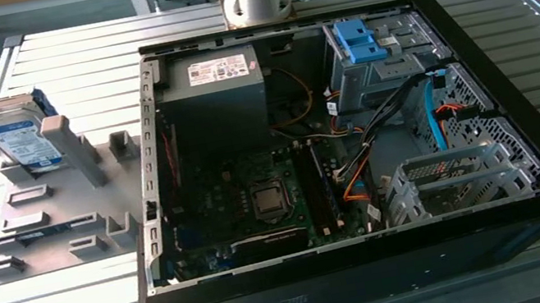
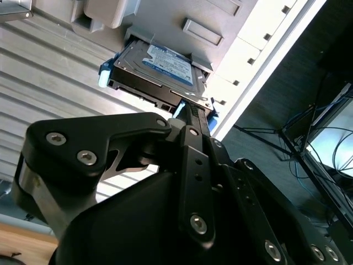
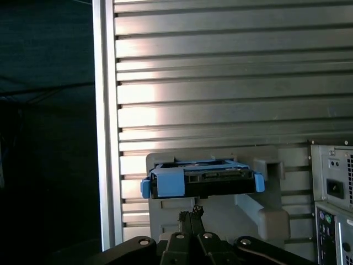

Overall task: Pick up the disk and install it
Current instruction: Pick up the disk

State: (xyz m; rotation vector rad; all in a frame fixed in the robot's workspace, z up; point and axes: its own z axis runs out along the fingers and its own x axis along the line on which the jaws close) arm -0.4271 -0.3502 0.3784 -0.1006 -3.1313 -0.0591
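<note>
Disk [image 1: 18, 139]: leans upright in rack [image 1: 47, 209], near table's [image 1: 65, 62] edge at the exterior view's left.
Handling: likely stiff, dense, shock-sensitive; take blue frame's [image 3: 167, 182] sides.
Case [image 1: 383, 286]: open, beside rack.
Gripper [image 3: 191, 212]: fingers together, empty, facing disk.

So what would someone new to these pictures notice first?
The big open computer case draws the eye first, in the middle of the exterior view with its board and cables bared. At that view's left the disk stands on edge in a grey rack, and in both wrist views the shut end effector points at it.
</note>
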